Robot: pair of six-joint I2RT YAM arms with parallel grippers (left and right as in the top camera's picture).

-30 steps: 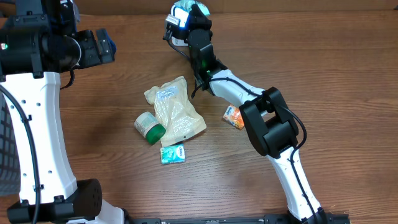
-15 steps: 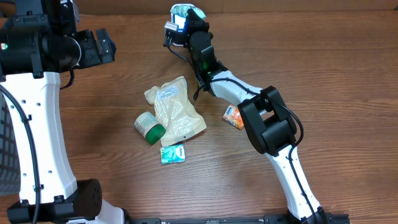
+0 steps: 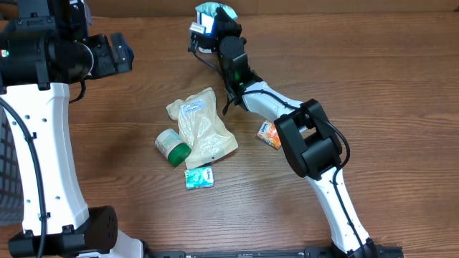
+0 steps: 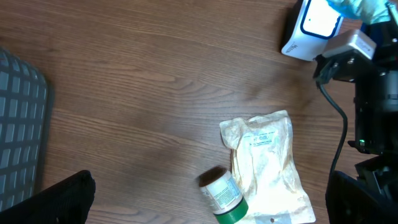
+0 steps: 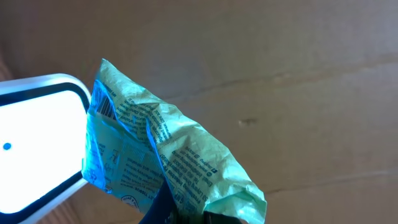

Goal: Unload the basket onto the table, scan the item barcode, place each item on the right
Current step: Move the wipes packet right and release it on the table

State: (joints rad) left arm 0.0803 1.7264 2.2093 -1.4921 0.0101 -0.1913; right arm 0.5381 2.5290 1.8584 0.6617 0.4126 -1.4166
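Pinching a crinkled teal packet (image 5: 168, 162) beside the white scanner (image 5: 37, 143), right jaws (pressed tight); left jaws spread wide.

The right end effector (image 3: 217, 21) barely moves; the teal packet (image 3: 212, 9) it grips stays almost in place over the white scanner (image 3: 196, 29).

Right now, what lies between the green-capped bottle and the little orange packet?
The beige pouch lies between the bottle and the orange packet, seen in the overhead view.
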